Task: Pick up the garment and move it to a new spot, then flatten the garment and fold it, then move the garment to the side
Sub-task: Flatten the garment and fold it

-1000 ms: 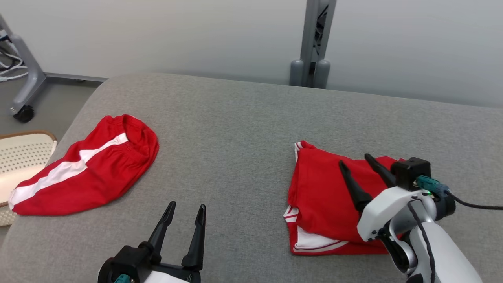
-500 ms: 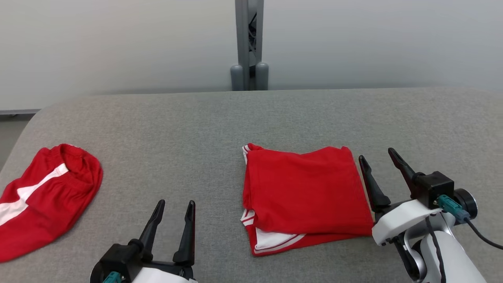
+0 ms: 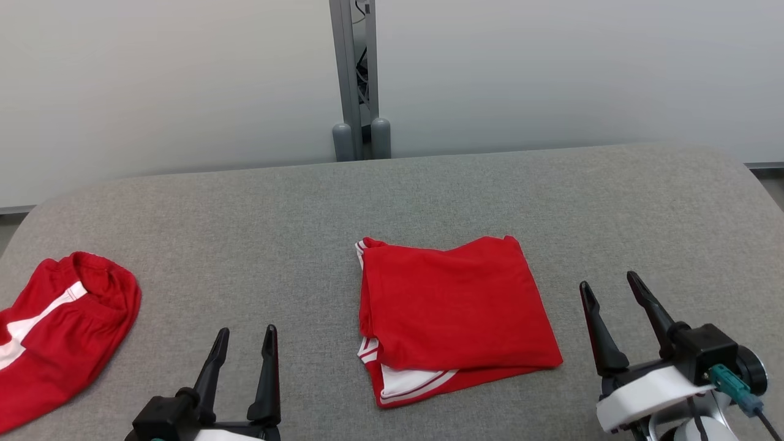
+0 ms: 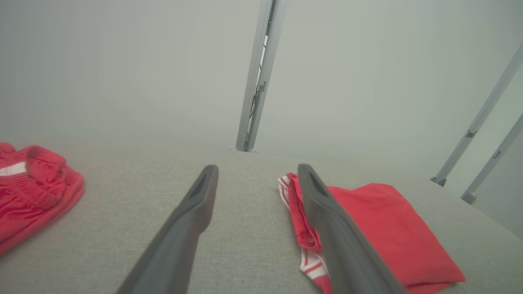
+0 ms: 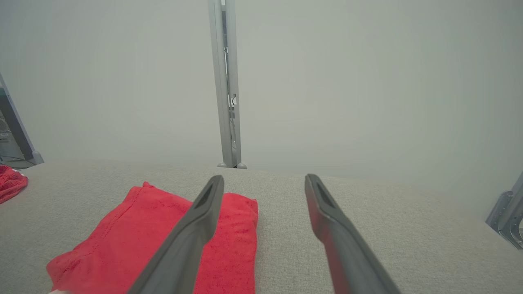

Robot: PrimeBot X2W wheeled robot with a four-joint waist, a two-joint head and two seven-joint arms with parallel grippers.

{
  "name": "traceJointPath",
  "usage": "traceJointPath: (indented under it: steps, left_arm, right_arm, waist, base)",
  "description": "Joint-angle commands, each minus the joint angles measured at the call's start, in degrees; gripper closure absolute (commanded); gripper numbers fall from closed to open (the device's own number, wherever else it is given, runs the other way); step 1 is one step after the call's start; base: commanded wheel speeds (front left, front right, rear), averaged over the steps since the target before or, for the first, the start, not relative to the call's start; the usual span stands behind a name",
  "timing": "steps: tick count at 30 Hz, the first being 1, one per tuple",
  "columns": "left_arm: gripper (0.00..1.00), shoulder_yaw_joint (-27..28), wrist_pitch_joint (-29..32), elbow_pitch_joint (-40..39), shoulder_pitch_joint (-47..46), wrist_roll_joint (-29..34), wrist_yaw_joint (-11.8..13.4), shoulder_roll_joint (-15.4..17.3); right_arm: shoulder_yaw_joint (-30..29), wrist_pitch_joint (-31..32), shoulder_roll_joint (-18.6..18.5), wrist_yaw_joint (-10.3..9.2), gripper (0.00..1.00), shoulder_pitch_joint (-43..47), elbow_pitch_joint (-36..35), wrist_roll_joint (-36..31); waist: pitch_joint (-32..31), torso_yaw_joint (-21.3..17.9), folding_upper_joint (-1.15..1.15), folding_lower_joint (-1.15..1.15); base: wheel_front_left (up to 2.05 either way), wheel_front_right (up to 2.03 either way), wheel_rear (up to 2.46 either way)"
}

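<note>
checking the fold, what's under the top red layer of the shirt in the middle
At the front-left corner of the folded shirt, a lower layer with white, red-striped trim pokes out, lying on the gray table. How the layers farther in are folded is covered.

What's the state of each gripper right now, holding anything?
Left gripper: open, holding nothing.
Right gripper: open, holding nothing; the folded garment lies apart from it.

Noted grey fabric-covered surface (image 3: 429, 196) beneath and ahead of left claw (image 3: 246, 331). Found pale plain wall (image 3: 551, 73) beyond, with grey metal post (image 3: 355, 73) standing ahead and slightly right of claw. Recorded even, diffuse lighting.
</note>
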Motion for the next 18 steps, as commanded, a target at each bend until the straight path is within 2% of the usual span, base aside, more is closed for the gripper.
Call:
traceJointPath:
  steps: [1, 12, 18]
  left_arm:
    - [0.0, 0.73, -0.33, -0.13, 0.78, 0.02, 0.14, 0.27]
    - [0.0, 2.19, -0.36, -1.67, 2.9, 1.72, -1.27, 0.07]
    - [0.0, 2.75, -0.31, -2.99, 3.53, 3.74, -0.78, 0.02]
  right_arm:
    - [-0.27, -0.27, -0.11, -0.02, 0.0, 1.75, -1.29, 0.36]
    - [-1.33, -0.29, 0.47, -0.02, 0.0, 7.03, -5.37, 2.18]
    - [-1.24, -0.29, 0.59, -0.02, 0.0, 7.84, -6.5, 1.63]
  waist:
    - [-0.61, 0.04, 0.0, 0.0]
    - [-1.55, 0.28, 0.0, 0.0]
    - [-1.58, 0.72, 0.0, 0.0]
  base:
    - [0.0, 0.0, 0.0]
    - [0.0, 0.0, 0.0]
    - [0.0, 0.0, 0.0]
